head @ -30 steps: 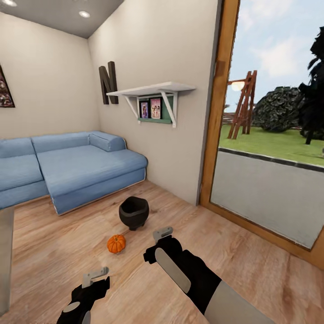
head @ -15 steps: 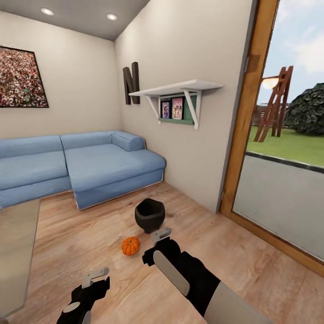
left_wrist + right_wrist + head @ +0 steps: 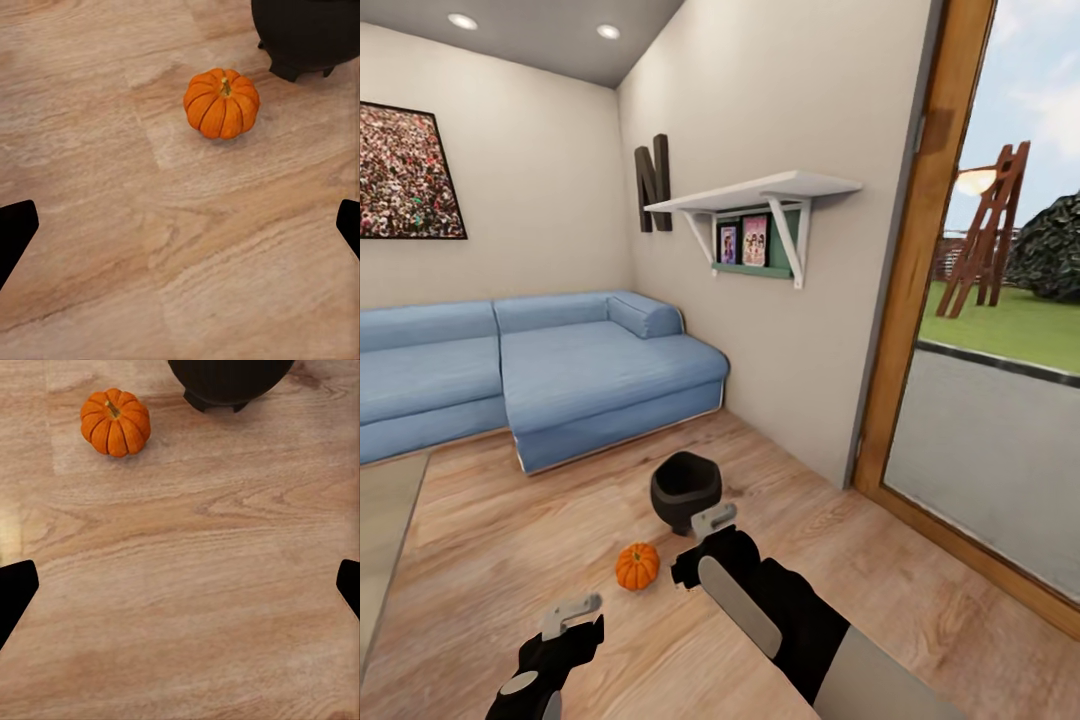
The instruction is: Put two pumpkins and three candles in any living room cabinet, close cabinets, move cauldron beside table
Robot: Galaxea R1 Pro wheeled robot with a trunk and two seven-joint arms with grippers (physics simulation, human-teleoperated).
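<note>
The left hand [image 3: 572, 614] hangs low above the floor [image 3: 510, 540], and its fingers stand apart with nothing between them. In the left wrist view the two dark fingertips [image 3: 16, 236] sit at the far edges, wide from each other, over bare planks. The right hand [image 3: 710, 522] is a little further forward, also above the floor, and its fingers are apart and empty too; the right wrist view shows the black tips [image 3: 15, 589] at both edges.

The pumpkin [image 3: 637, 566] lies on the floor between the two hands, just ahead of the left one and to the left of the right one. It stands upright, stem up, and no hand touches it. Beyond it is the cauldron [image 3: 685, 491], on the floor, mouth up, near the pumpkin but apart from it. The right hand is just in front of the cauldron in the head view.

Further away the blue sofa [image 3: 560, 370] fills the corner. A grey edge of the tabletop [image 3: 382, 535] shows at the left border, well apart from the cauldron. On the wall there is a white shelf [image 3: 760, 195], and at the right a wood-framed glass door [image 3: 920, 300].
</note>
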